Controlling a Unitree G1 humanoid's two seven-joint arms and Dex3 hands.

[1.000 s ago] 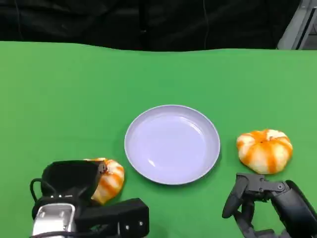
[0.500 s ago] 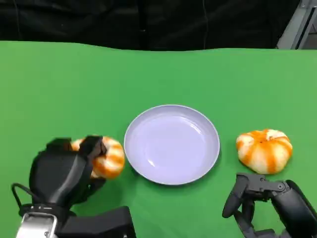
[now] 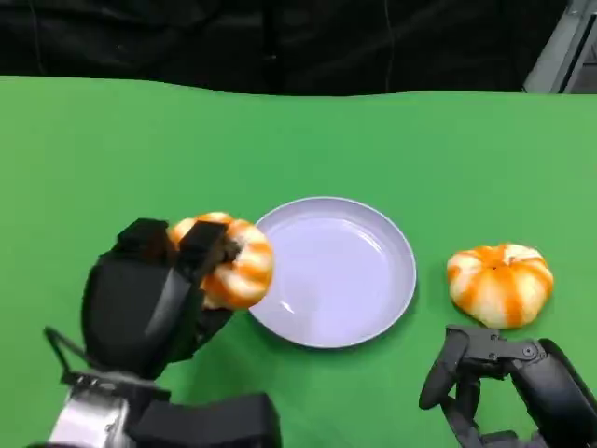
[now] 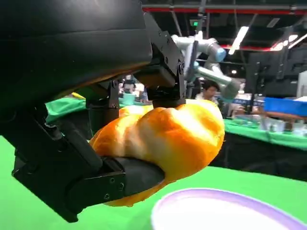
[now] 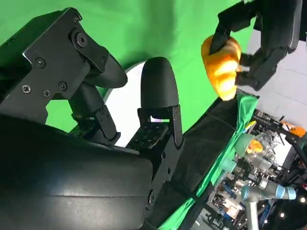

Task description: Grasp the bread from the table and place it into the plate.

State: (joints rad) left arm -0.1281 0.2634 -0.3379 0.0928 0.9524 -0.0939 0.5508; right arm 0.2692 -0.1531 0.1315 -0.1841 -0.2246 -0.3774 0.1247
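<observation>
One bun [image 3: 233,259] gripped in my left hand [image 3: 154,299], lifted at the plate [image 3: 373,317] rim; next carry over, release. Right hand [image 3: 490,378] holds nothing, fingers apart.

A second orange-and-white striped bun [image 3: 500,284] lies on the green table [image 3: 112,149], toward its right edge and about midway between front and back. Behind the far edge hangs a dark backdrop [image 3: 280,42]. A person [image 4: 209,91] stands in the background.

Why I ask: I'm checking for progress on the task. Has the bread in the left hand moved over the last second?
Yes. The bread, held by the left hand, has risen off the table and shifted toward the plate, now overlapping its near-left rim.
</observation>
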